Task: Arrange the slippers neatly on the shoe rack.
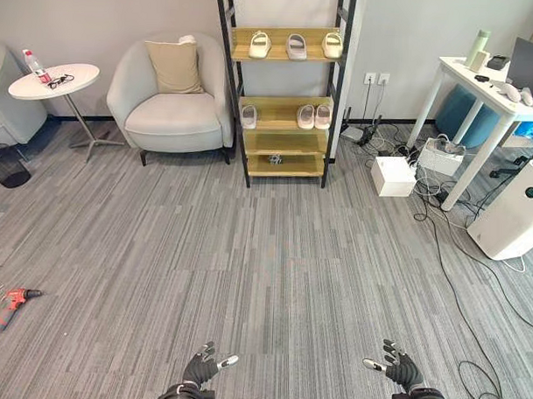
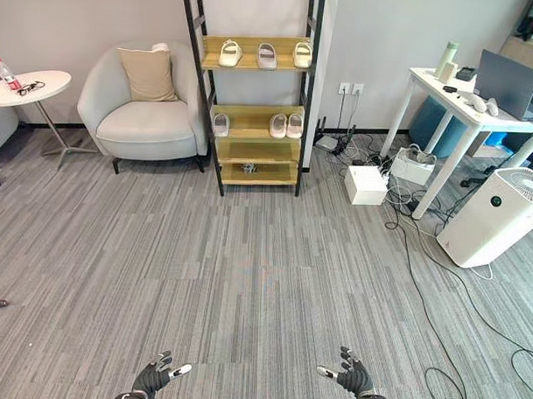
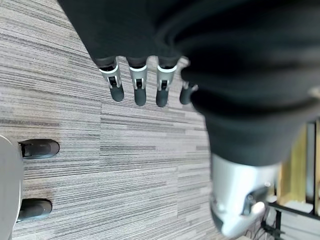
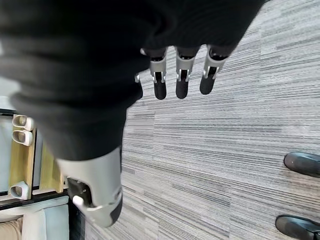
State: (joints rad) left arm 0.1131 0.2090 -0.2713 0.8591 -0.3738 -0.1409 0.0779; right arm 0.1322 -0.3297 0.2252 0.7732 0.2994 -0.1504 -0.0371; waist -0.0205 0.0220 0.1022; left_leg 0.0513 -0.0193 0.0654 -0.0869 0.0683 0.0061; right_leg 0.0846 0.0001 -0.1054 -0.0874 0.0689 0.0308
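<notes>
Against the back wall stands the shoe rack point(image 1: 286, 95) with slippers on two shelves — three on the top shelf point(image 1: 295, 45), spread from its left edge to its right edge, and three on the middle shelf point(image 1: 298, 116), one near the left edge and a pair together toward the right. Low over the carpet point(image 1: 247, 251), the left hand point(image 1: 201, 369) hangs with fingers released, holding nothing — the right hand point(image 1: 399, 367) likewise, fingers spread.
</notes>
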